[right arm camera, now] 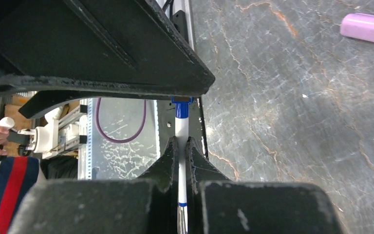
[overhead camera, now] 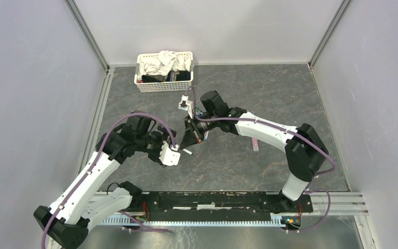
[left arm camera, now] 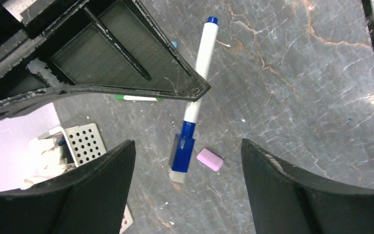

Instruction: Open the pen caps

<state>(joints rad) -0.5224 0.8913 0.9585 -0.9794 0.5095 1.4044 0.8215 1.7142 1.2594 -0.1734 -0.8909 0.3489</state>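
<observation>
Between the wide-open, empty left fingers (left arm camera: 97, 185), the pen (left arm camera: 203, 56) is pointing its blue cap (left arm camera: 181, 152) toward six o'clock; right fingers (right arm camera: 168, 163) are pinching its barrel.

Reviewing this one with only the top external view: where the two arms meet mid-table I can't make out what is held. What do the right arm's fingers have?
Observer: The right arm's fingers are shut on the barrel of a thin white-barrelled marker pen.
Operator: And the other arm?
Observer: The left arm's fingers stand open on either side of that pen's blue plastic cap, with a gap on both sides.
Operator: Anything loose nearby that I'm missing?
Observer: A short lilac plastic cap lies by itself on the grey marbled tabletop.
</observation>
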